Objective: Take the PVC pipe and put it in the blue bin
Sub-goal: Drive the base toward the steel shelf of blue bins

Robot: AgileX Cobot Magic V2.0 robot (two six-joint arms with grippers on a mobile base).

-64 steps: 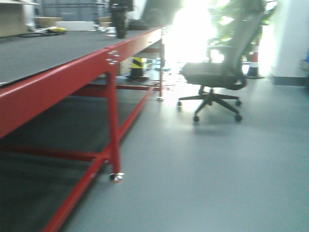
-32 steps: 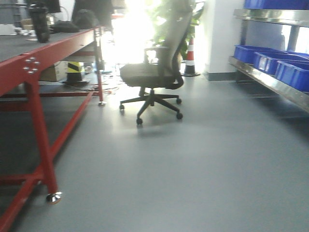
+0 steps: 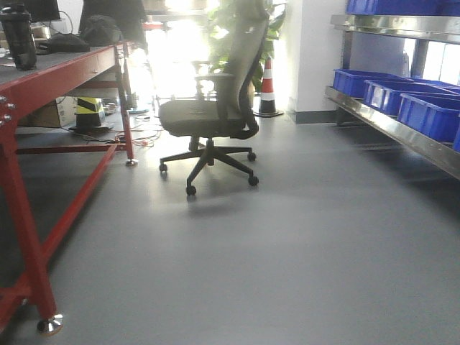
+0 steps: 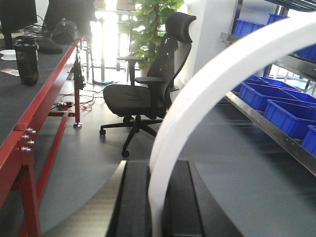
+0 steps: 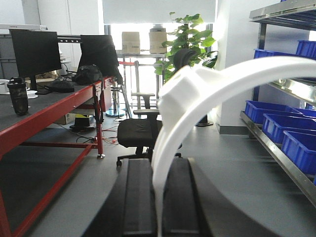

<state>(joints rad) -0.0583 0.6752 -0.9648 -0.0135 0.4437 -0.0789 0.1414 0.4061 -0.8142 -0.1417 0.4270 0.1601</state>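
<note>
A white curved PVC pipe (image 4: 212, 79) rises from between the black pads of my left gripper (image 4: 157, 165), which is shut on it, and arcs up to the right. In the right wrist view a white PVC pipe (image 5: 197, 103) with a squared end at its upper left arcs up from my right gripper (image 5: 159, 163), also shut on it. I cannot tell whether both views show one piece. Blue bins (image 3: 424, 115) sit in a row on a metal shelf at the right, also visible as blue bins (image 4: 291, 116) and blue bins (image 5: 296, 143). Neither gripper shows in the front view.
A red-framed table (image 3: 43, 79) with a black bottle (image 3: 19, 36) runs along the left. A black office chair (image 3: 212, 108) stands mid-floor ahead, with a traffic cone (image 3: 268, 86) behind it. The steel shelf (image 3: 395, 129) lines the right side.
The front view has swung right: the red table slid to the left edge, the chair shifted left and nearer, and the shelf with blue bins came into view.
</note>
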